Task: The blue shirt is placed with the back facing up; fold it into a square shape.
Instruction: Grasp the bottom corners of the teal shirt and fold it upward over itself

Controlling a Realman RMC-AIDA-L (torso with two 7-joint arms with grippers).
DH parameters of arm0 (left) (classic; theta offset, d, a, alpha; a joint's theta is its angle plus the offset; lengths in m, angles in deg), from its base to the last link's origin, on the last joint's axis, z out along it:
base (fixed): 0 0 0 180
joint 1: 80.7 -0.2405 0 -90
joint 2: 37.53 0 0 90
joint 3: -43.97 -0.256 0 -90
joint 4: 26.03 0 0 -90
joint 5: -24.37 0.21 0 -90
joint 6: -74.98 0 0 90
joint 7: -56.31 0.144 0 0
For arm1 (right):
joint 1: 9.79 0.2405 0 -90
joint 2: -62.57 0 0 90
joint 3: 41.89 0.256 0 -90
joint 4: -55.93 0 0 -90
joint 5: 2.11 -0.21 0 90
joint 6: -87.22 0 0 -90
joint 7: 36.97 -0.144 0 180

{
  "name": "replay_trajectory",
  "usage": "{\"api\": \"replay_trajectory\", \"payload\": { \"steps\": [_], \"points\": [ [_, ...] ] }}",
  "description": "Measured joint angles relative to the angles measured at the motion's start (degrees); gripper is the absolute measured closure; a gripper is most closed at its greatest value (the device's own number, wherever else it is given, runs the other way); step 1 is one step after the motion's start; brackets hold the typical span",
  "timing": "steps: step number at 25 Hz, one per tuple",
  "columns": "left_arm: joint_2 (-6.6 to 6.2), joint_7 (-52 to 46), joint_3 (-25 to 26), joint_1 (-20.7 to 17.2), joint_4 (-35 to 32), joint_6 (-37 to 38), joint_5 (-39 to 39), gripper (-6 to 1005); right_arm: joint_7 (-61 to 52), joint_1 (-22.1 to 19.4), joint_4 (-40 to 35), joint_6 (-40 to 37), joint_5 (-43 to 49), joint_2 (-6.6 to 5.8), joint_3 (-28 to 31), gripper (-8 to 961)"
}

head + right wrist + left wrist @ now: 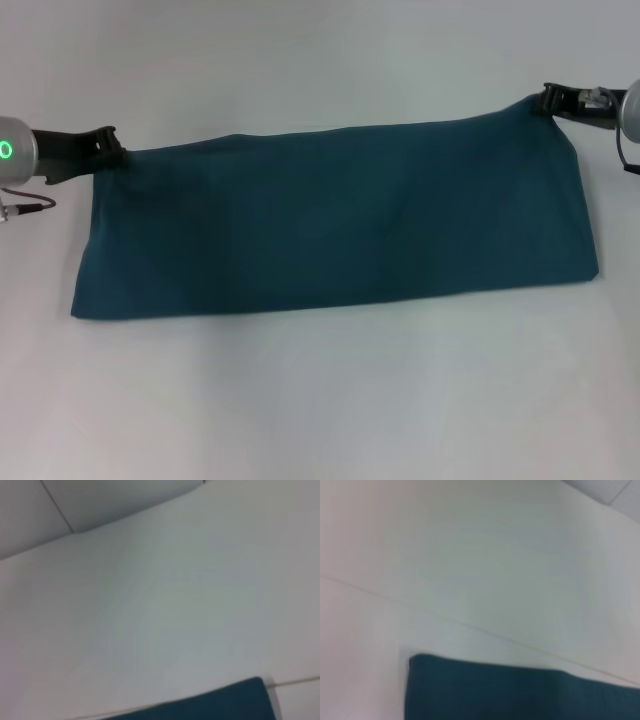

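Desk bare and white nearest the robot. Blue shirt is held mid-desk as a long folded band, far edge raised, near edge straight. At its far left corner, left gripper pinches the cloth; at the far right corner, right gripper likewise clamps cloth.

I see the blue shirt folded into a long band, plain dark teal with no print, stretched across the middle of the white counter with its far edge held up, its length running from my left side to my right. Its near edge runs straight, and the cloth looks smooth with only faint creases. The far left corner and far right corner are each drawn out to a slight point. One squared corner lies flat on the white surface.
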Motion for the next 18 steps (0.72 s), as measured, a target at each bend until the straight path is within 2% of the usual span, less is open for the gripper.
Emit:
{"api": "replay_trajectory", "payload": {
  "steps": [5, 8, 18],
  "points": [
    [0.55, -1.0, 0.0, 0.1, 0.1, -3.3, 0.0, 966, 0.5, 1.4, 1.0, 4.3, 0.0, 0.96, -0.4, 922],
    [0.77, -1.0, 0.1, 0.3, 0.7, -5.3, -0.1, 966, 0.5, 2.3, 2.6, 7.9, 0.0, 1.30, -3.1, 921],
    [1.22, -1.2, 0.3, 1.4, 1.9, -9.2, -0.2, 965, 0.5, 3.7, 3.4, 11.5, -0.1, 1.82, -4.4, 917]
  ]
}}
